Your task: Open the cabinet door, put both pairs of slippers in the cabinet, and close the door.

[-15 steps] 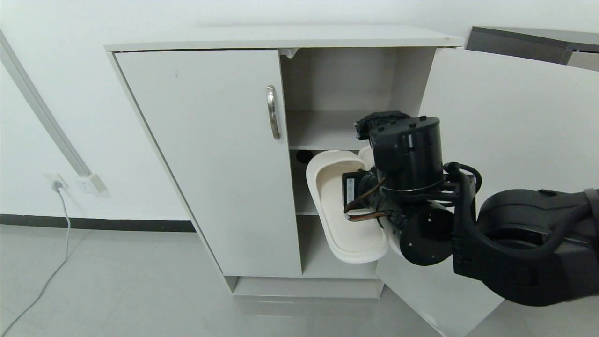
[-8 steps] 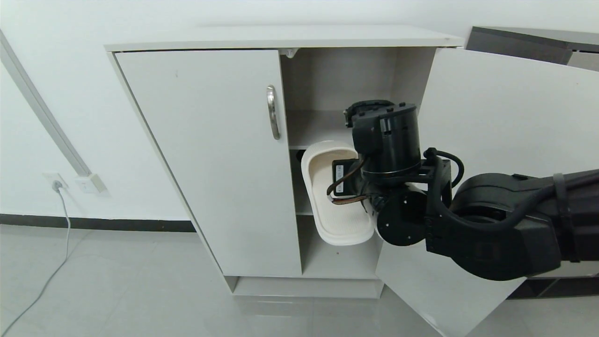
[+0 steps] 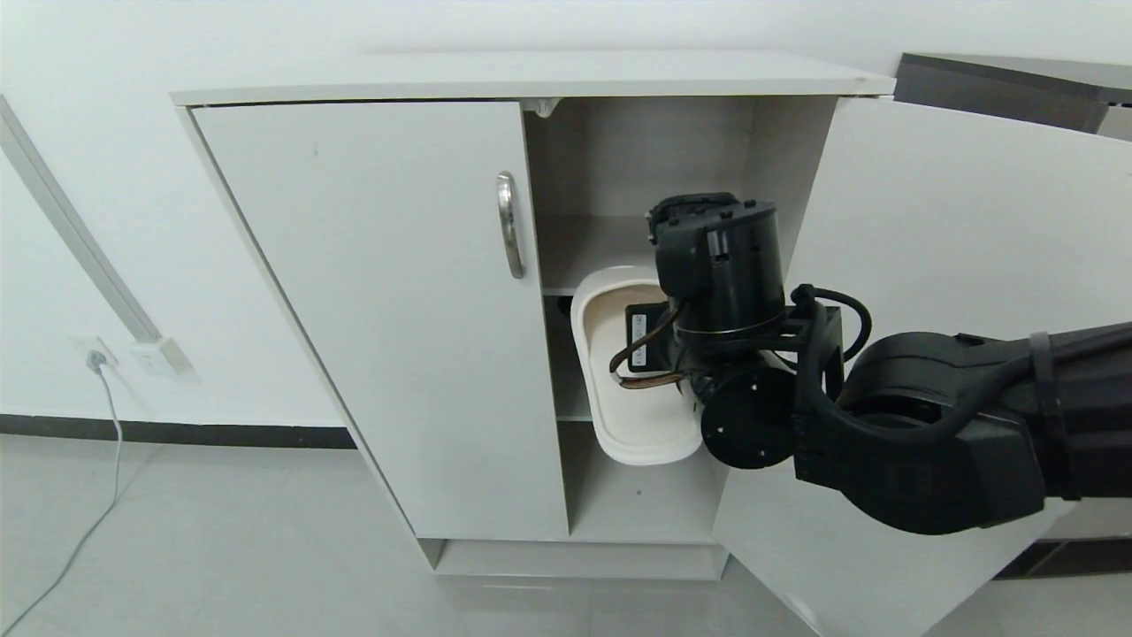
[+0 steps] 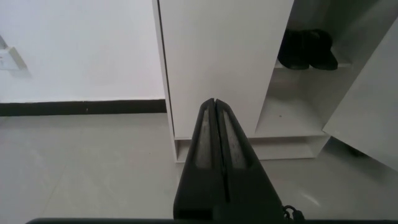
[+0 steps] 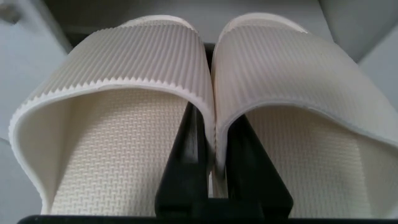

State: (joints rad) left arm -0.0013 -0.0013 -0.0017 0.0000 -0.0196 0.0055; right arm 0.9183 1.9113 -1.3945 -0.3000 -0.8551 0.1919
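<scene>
The white cabinet (image 3: pixel 531 75) stands with its right door (image 3: pixel 937 265) swung open and its left door (image 3: pixel 380 292) closed. My right gripper (image 5: pixel 211 152) is shut on a pair of cream slippers (image 5: pixel 124 93), pinching their inner strap edges together. In the head view these cream slippers (image 3: pixel 623 398) hang upright in the cabinet opening, level with the middle shelf, half behind my right wrist. A pair of black slippers (image 4: pixel 308 50) sits on a shelf inside. My left gripper (image 4: pixel 214 112) hangs shut and empty above the floor in front of the cabinet.
The closed left door carries a metal handle (image 3: pixel 506 226). A wall socket with a cable (image 3: pixel 93 361) sits low on the left wall, under a slanted duct (image 3: pixel 71 239). Dark furniture (image 3: pixel 999 84) stands behind the open door. Grey floor lies in front.
My right arm has carried the cream slippers up and to the left, deeper into the cabinet opening. The head camera has also shifted slightly.
</scene>
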